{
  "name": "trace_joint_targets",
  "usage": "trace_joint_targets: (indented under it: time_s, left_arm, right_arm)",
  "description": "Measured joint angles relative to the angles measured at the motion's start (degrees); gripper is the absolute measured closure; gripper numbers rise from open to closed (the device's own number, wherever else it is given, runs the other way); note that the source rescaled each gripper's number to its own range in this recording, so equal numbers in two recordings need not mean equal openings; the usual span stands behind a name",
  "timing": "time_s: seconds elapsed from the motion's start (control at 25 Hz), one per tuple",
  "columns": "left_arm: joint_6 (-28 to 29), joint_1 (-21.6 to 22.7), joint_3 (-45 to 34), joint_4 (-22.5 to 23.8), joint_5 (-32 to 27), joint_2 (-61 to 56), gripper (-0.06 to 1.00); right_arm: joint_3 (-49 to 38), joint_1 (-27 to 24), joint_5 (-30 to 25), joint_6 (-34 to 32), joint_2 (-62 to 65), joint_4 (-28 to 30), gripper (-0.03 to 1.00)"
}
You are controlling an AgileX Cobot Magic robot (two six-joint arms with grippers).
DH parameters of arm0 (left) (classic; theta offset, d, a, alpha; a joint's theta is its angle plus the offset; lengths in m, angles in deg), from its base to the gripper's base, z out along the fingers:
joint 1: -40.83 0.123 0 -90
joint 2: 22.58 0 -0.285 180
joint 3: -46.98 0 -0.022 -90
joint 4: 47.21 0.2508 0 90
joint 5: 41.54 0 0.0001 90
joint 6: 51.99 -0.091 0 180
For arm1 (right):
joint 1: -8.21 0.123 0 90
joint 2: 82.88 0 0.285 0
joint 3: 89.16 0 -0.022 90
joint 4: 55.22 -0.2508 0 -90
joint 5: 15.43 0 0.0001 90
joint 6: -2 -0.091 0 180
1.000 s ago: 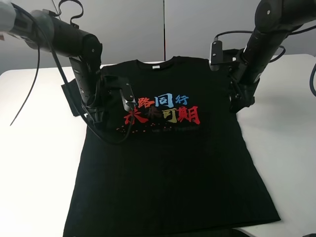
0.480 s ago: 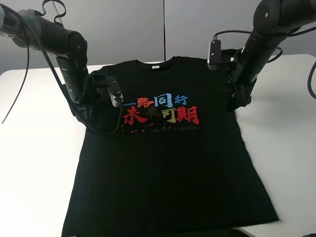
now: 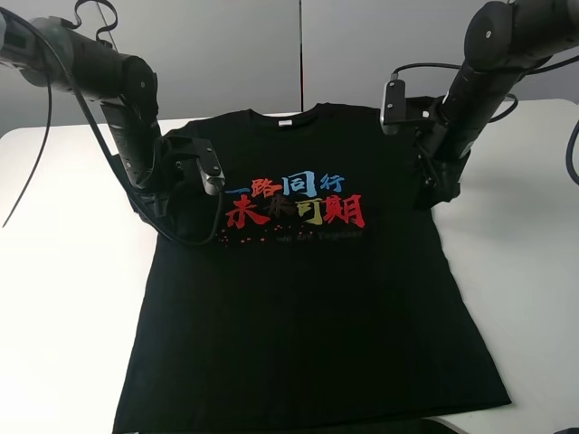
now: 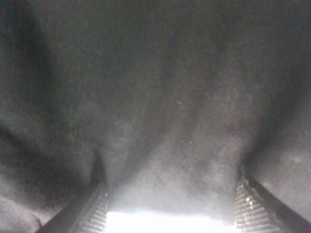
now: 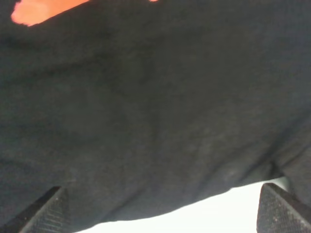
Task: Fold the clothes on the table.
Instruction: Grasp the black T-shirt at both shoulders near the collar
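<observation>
The clothes are one black T-shirt [image 3: 308, 307] spread flat, front up, on the white table [image 3: 63, 271], with red, blue and yellow characters [image 3: 298, 201] on the chest and a white neck tag [image 3: 286, 121]. My left gripper [image 3: 166, 212] is down on the shirt at the left edge of the chest print; in the left wrist view its gripper [image 4: 172, 208] is open, fingertips [image 4: 95, 208] pressed into wrinkled black cloth. My right gripper [image 3: 434, 188] sits at the shirt's right sleeve edge; in the right wrist view the gripper [image 5: 165, 213] is open over the cloth's edge, with a bit of red print [image 5: 39, 10] showing.
White tabletop lies bare on both sides of the shirt [image 3: 525, 289]. A grey wall [image 3: 235, 54] stands behind the table. Black cables [image 3: 425, 68] loop off the left arm [image 3: 54, 136] and the right arm. The shirt's hem reaches the table's front edge.
My left gripper has moved slightly left, to the left edge of the chest print. The right arm has shifted only slightly. Both grippers stay open.
</observation>
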Motion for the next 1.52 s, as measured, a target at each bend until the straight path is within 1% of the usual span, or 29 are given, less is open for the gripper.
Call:
trace_joint_targets:
  time_s: [0.12,0.24,0.36,0.56,0.64,0.76,0.84,1.32,1.52]
  left_arm:
    - [1.02,-1.81,0.00,2.24,0.00,0.22,0.21]
    - [4.18,-4.31,0.14,7.17,0.00,0.58,0.23]
    - [5.35,-5.60,0.25,9.13,-0.61,0.79,0.24]
    - [6.46,-5.69,0.34,9.16,-1.34,0.79,0.25]
    - [6.46,-5.69,0.34,8.81,-1.68,0.82,0.32]
    - [6.21,-5.72,0.34,8.48,-2.10,0.82,0.47]
    - [6.17,-5.72,0.34,8.48,-2.22,0.92,0.51]
    - [6.06,-5.83,0.34,8.82,-2.30,0.92,0.52]
    - [6.06,-5.83,0.34,8.82,-2.30,0.92,0.52]
  right_arm:
    - [-0.51,0.00,0.64,0.00,-0.14,-1.10,0.14]
    - [-0.51,0.00,1.30,0.21,-0.27,-3.63,0.14]
    - [-0.51,0.00,1.69,0.81,-0.27,-5.64,0.14]
    - [-0.51,0.00,1.73,1.64,-0.27,-7.54,0.14]
    - [-0.51,0.00,1.82,1.64,-0.27,-7.64,0.14]
    - [-0.51,0.00,1.82,1.64,-0.27,-7.77,0.14]
    - [-0.51,0.00,1.82,1.69,-0.27,-7.77,0.14]
    - [-0.51,0.00,1.82,1.77,-0.27,-7.77,0.14]
    - [-0.63,0.00,-0.27,5.23,-0.87,-7.77,0.14]
